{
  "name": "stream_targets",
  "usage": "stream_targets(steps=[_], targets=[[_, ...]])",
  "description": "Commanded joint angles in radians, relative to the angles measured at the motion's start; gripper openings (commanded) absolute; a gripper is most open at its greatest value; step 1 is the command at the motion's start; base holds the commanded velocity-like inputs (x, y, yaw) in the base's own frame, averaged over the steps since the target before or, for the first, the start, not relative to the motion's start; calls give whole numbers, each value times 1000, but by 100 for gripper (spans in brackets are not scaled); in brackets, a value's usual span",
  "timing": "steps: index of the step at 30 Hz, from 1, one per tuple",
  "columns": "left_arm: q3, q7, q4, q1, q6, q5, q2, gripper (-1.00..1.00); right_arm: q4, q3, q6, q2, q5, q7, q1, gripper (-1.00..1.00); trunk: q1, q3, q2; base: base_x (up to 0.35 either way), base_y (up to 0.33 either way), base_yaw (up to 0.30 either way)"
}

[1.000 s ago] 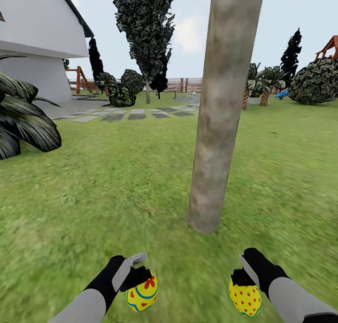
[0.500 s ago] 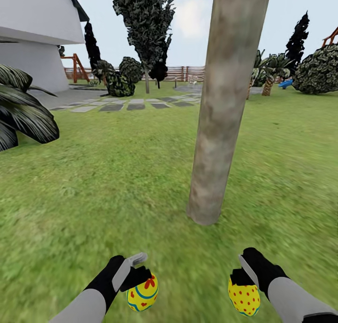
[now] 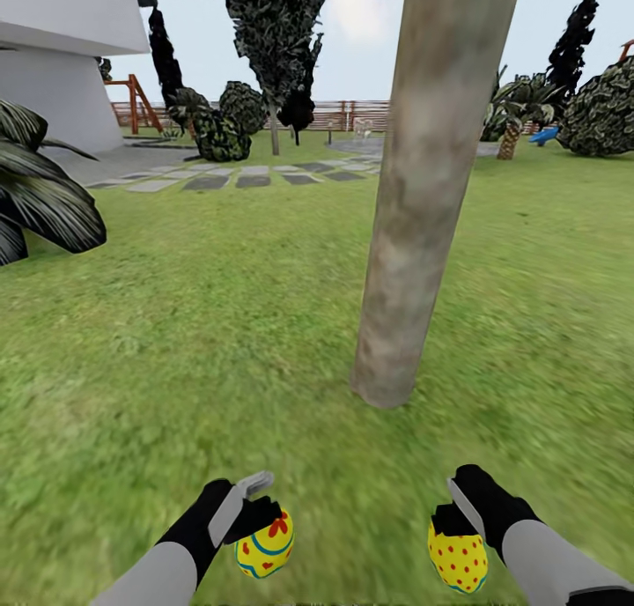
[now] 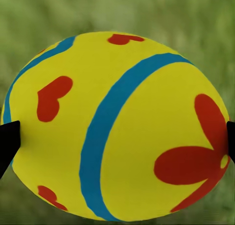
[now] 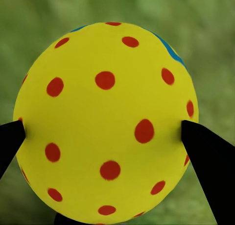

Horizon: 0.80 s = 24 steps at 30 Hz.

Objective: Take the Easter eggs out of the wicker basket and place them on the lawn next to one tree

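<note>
Yellow Easter eggs sit clamped in both grippers: the flowered egg (image 3: 265, 545) in my left gripper (image 3: 256, 515), the dotted egg (image 3: 458, 559) in my right gripper (image 3: 455, 520). The tree (image 3: 414, 236) is still out of reach ahead; I have yet to lower them onto the lawn (image 3: 220, 342) beside its trunk.

No legible text — none anywhere

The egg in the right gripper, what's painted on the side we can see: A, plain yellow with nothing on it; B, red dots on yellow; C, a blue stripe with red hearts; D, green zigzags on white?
B: the Easter egg clamped in the right gripper shows yellow shell covered in scattered red dots in the right wrist view, with just a sliver of blue at one edge.
</note>
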Motion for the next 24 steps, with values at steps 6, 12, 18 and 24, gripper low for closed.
stream_targets(steps=[6,12,18,24], targets=[[10,22,69,0,5,11,16,-100,-1,7,4,0,-10,-7,0,-100,2,-24,-2,0,0,0],[10,131,71,0,0,16,17,-100,1,7,5,0,-10,-7,0,-100,5,-47,-3,0,0,0],[10,124,65,0,-25,17,17,-100,1,8,4,2,-10,-6,0,-100,8,-71,-5,0,0,0],[11,125,13,0,-44,15,22,-100,2,12,4,8,-5,-6,0,-100,9,-78,-5,0,0,0]])
